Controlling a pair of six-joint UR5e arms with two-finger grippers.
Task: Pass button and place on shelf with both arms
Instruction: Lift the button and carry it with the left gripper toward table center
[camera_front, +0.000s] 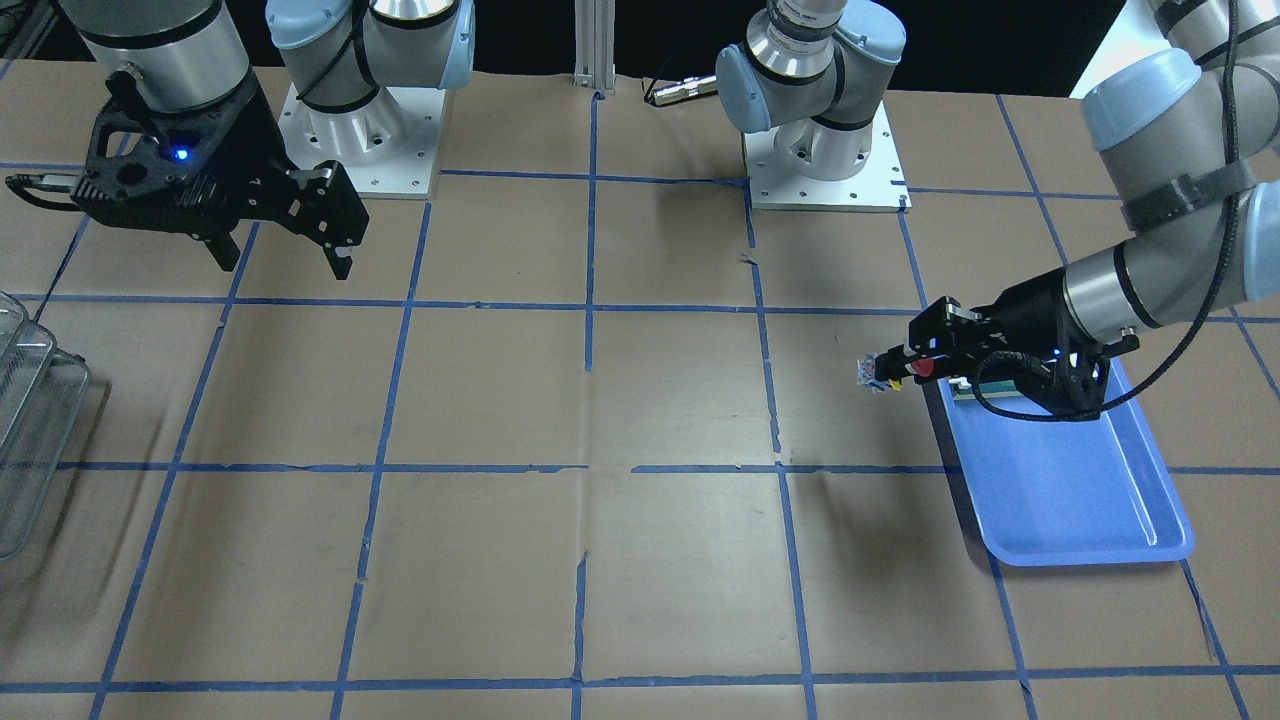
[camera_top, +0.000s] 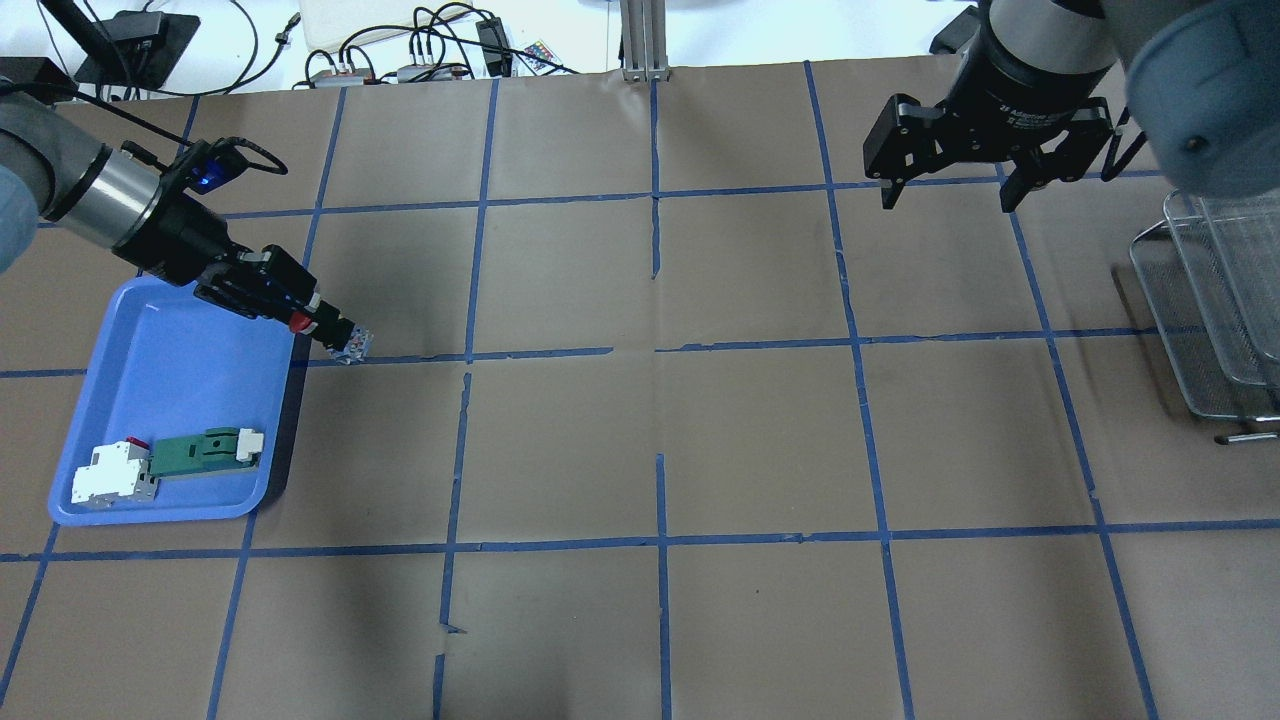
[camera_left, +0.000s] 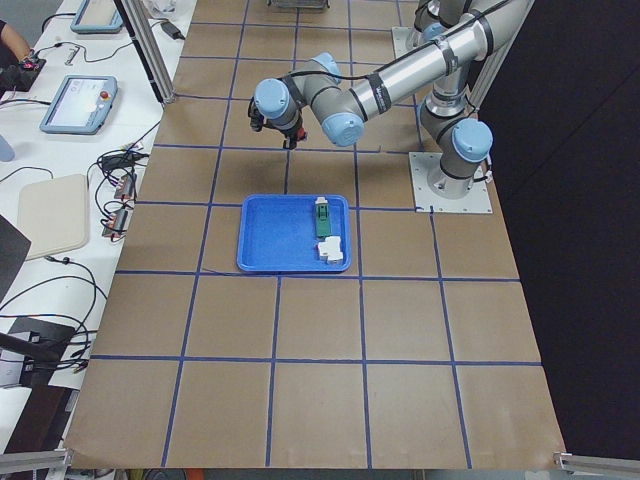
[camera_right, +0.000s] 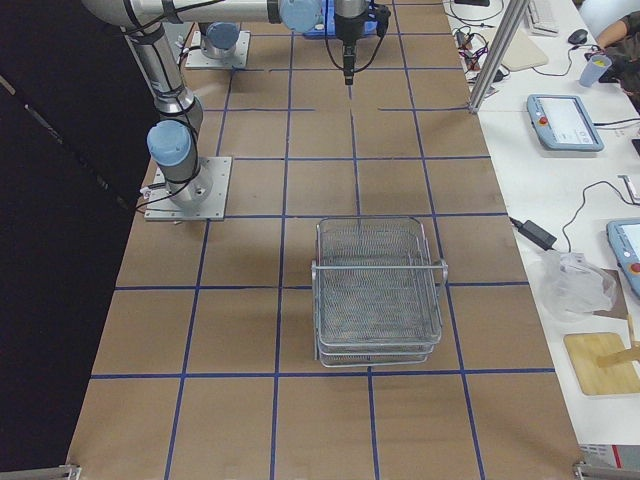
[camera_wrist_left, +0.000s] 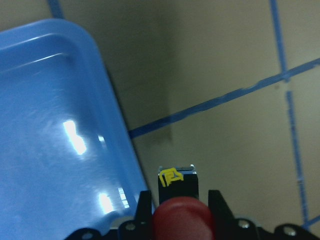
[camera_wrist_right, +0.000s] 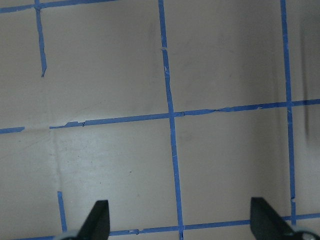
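My left gripper (camera_top: 322, 326) is shut on the button (camera_top: 345, 340). It holds it above the table just past the blue tray's far right corner. The red cap (camera_front: 922, 367) lies between the fingers and the grey-blue base (camera_front: 872, 373) points toward the table's middle. In the left wrist view the red cap (camera_wrist_left: 182, 217) and black barrel sit between the two fingers. My right gripper (camera_top: 946, 198) hangs open and empty over the far right of the table, seen also from the front (camera_front: 286, 266). The wire-mesh shelf (camera_top: 1220, 310) stands at the right edge, to the right of that gripper.
The blue tray (camera_top: 170, 380) lies at the table's left, holding a green-and-white flat part (camera_top: 205, 448) and a white-and-red block (camera_top: 110, 472) at its near end. Both arm bases (camera_front: 825, 150) stand at the robot's edge. Brown paper with a blue tape grid covers the table.
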